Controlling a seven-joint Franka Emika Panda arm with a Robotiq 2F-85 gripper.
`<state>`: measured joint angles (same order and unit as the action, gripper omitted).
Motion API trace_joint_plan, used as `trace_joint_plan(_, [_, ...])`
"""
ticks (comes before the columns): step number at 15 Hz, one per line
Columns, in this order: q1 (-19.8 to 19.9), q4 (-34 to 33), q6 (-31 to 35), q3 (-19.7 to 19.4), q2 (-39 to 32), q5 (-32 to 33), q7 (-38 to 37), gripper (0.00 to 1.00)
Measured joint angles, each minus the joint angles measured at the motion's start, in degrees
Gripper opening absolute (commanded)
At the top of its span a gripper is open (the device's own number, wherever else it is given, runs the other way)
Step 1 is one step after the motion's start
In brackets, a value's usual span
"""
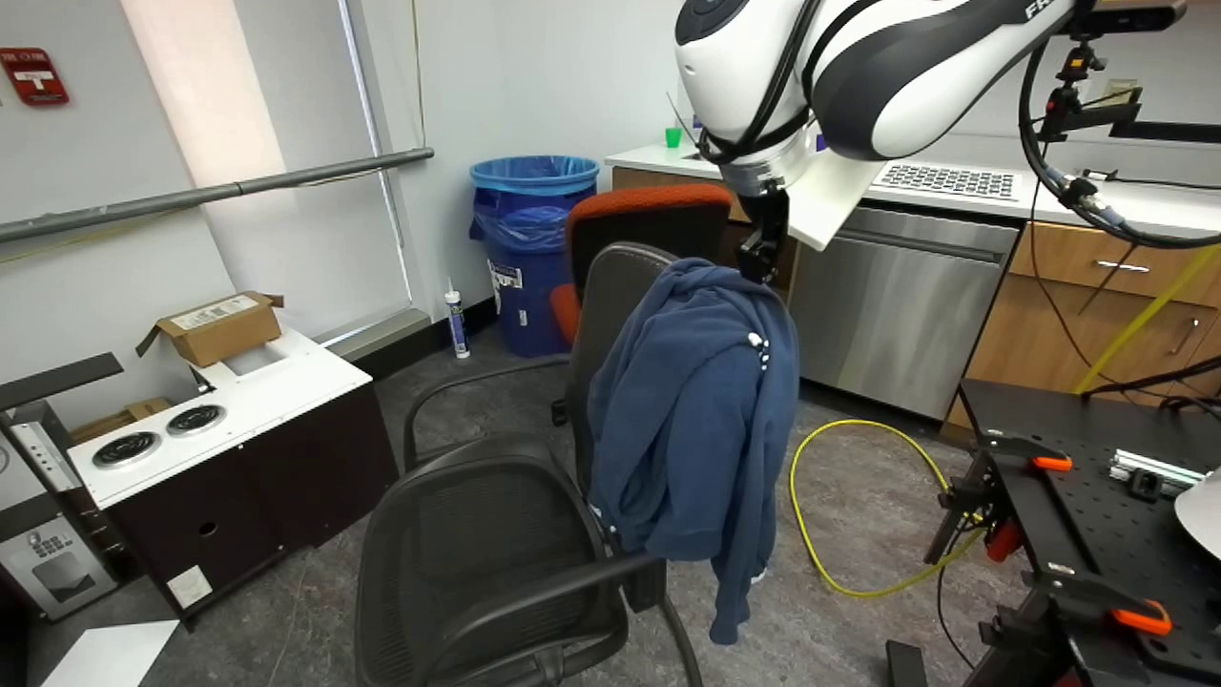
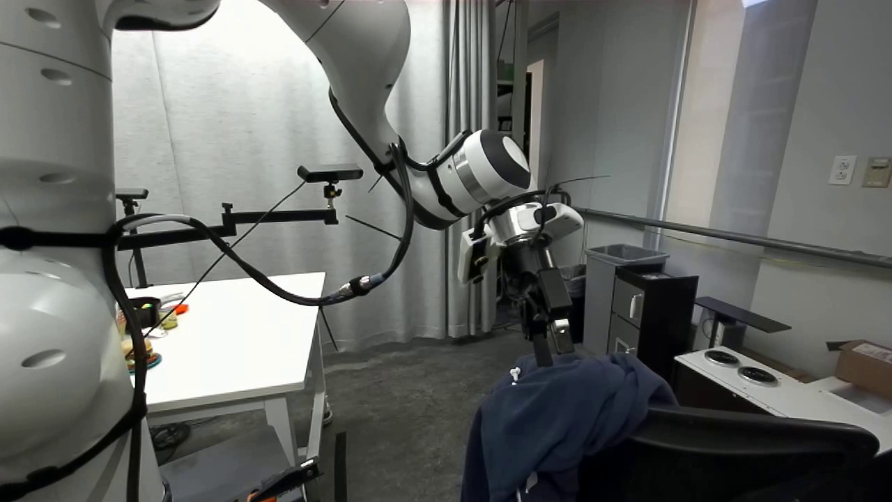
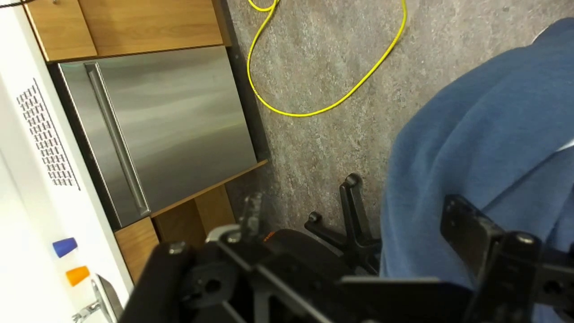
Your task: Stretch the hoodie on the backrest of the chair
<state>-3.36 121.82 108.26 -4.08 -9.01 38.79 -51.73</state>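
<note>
The blue hoodie [image 1: 682,410] hangs bunched over one side of the backrest [image 1: 610,305] of the black chair [image 1: 477,525], with a sleeve dangling low. The rest of the backrest is bare. In an exterior view the hoodie [image 2: 550,411] lies over one end of the backrest's top edge [image 2: 752,436]. My gripper [image 1: 760,265] is right at the hoodie's top, pointing down; it also shows in an exterior view [image 2: 554,348]. In the wrist view my gripper [image 3: 358,215] has its fingers wide apart. One finger is against or over the hoodie [image 3: 475,134]; the other is off the cloth.
An orange-backed chair [image 1: 658,198] stands close behind the black chair, with a blue bin [image 1: 525,286] beyond. A dishwasher [image 1: 892,305] and yellow cable [image 1: 801,515] are nearby. A black table [image 1: 1087,506], toy stove [image 1: 315,382] and white table [image 2: 237,341] stand around.
</note>
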Motion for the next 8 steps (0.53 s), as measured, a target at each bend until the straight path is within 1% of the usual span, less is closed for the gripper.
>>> trace_joint_plan(4, [2.37,0.22,0.10,-0.50,0.28,0.00,2.75,1.00])
trace_joint_plan(8, [2.82,0.22,0.14,-0.37,-0.09,-0.12,5.06,1.00])
